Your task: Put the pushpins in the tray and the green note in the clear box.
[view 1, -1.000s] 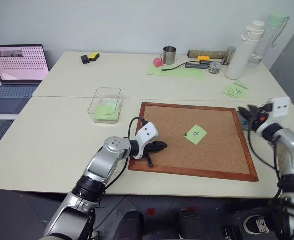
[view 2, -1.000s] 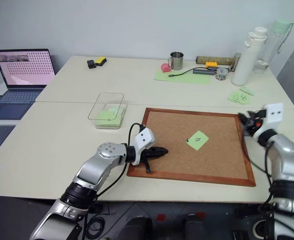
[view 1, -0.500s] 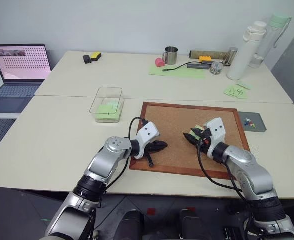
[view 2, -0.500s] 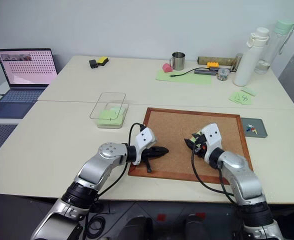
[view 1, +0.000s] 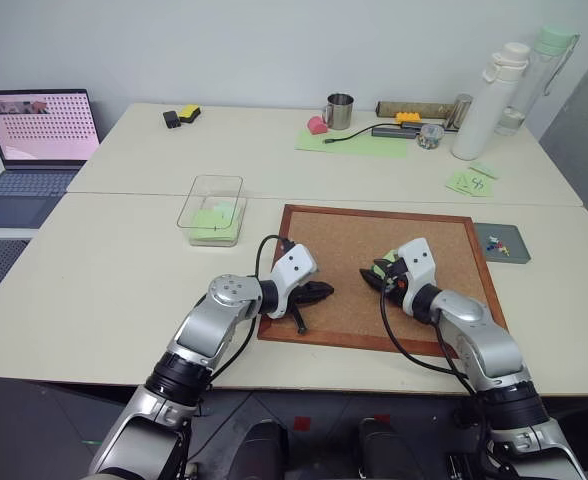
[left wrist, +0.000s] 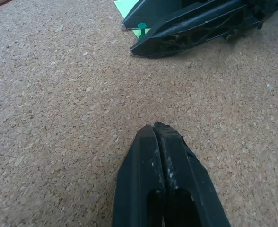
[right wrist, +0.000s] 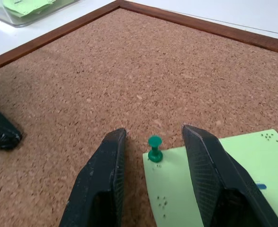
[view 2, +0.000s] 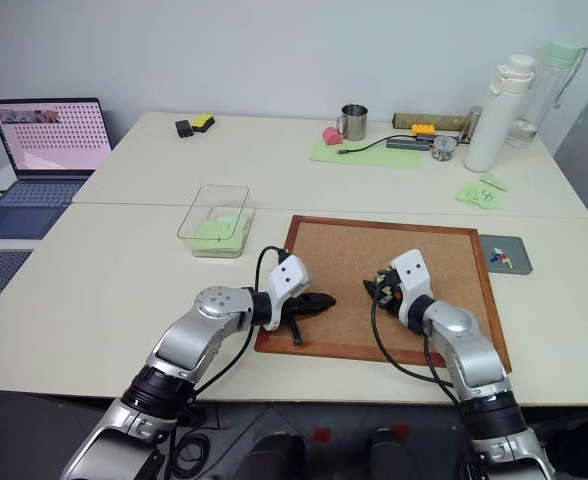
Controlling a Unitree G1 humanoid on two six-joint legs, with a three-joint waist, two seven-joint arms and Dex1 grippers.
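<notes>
Green pushpin (right wrist: 154,148), one, stands between right fingers (right wrist: 213,184), apart; left fingers (left wrist: 169,156) closed.

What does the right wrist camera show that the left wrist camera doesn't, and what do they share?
Right wrist view alone: the right gripper seen from behind, its fingers apart on either side of the green pin, plus the board's wooden frame and a corner of the clear box. Left wrist view alone: the left gripper seen from behind, its fingers pressed together. Both: the corkboard, the pin and the green note that it holds.
</notes>
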